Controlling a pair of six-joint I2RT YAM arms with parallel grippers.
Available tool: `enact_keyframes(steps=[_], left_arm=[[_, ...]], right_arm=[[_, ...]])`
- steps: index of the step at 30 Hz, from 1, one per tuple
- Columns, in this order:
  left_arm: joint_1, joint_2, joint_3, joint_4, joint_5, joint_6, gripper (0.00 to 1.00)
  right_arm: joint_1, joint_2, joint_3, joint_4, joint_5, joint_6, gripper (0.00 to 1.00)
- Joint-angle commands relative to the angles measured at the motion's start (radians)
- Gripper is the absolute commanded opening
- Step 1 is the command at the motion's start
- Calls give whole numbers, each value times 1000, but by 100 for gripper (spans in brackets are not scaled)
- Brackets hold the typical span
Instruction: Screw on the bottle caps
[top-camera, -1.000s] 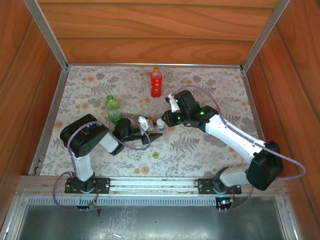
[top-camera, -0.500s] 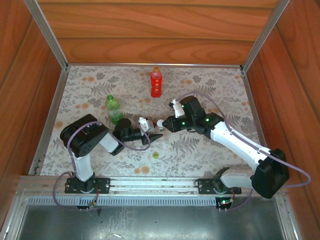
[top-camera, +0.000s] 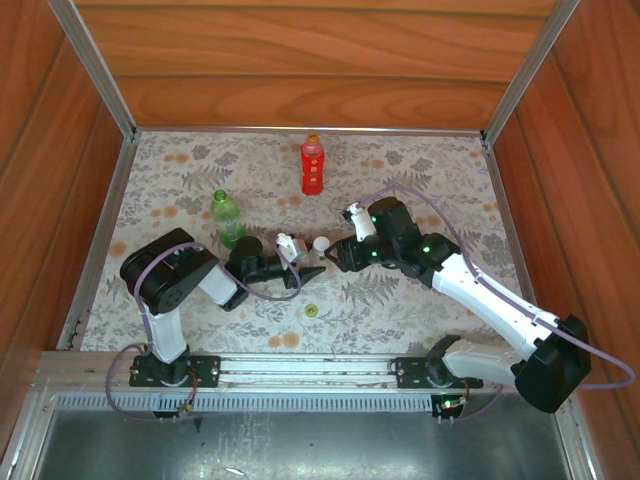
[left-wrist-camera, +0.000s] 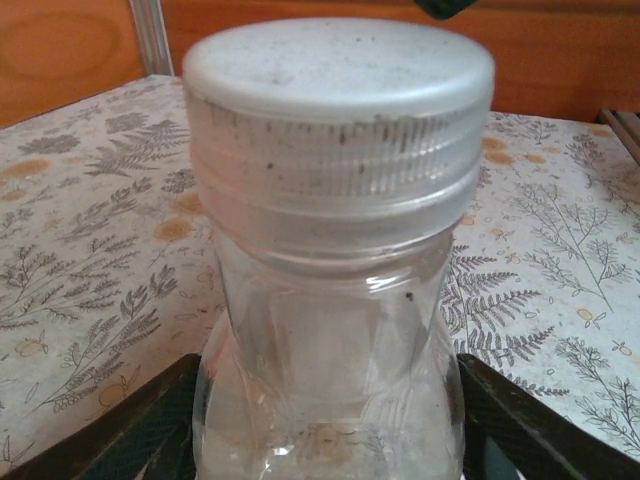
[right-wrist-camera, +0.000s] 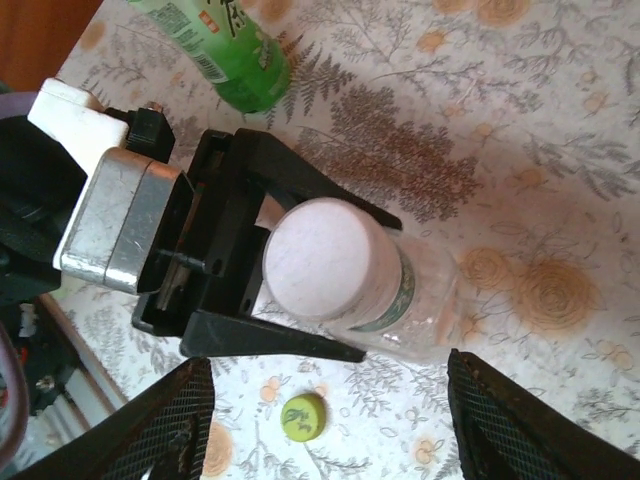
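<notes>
A short clear bottle (right-wrist-camera: 425, 290) stands on the cloth with a white cap (left-wrist-camera: 338, 68) sitting on its neck. My left gripper (left-wrist-camera: 328, 360) is open around this bottle, one black finger (right-wrist-camera: 268, 340) on each side of its body. Above and to the right of it hangs my right gripper (right-wrist-camera: 328, 360), open and holding nothing, its fingers spread wide of the white cap (top-camera: 320, 243). A loose yellow-green cap (right-wrist-camera: 303, 417) lies on the cloth in front of the bottle. Further left is the green bottle (top-camera: 228, 218). The red bottle (top-camera: 312, 168) wears an orange cap (top-camera: 313, 138).
Wooden walls (top-camera: 300, 60) enclose the flowered cloth (top-camera: 420, 180) on three sides, with metal rails at the edges. The arm bases sit on the near rail (top-camera: 300, 368). Open cloth lies at the right and near the front.
My right gripper has let go of the white cap, opened wide and drawn back to the right. The capped clear bottle has stayed in place between the left fingers.
</notes>
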Motion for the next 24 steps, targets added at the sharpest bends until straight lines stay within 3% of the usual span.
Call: enact_keyframes(steps=[1, 10, 24], left_arm=[[2, 14, 13, 1, -19, 7, 71], [-20, 46, 45, 3, -46, 2, 81], [-25, 67, 60, 1, 7, 10, 73]], right_arm=[[5, -4, 5, 16, 42, -42, 67], [6, -19, -21, 8, 68, -29, 68], [5, -28, -33, 1, 101, -26, 68]])
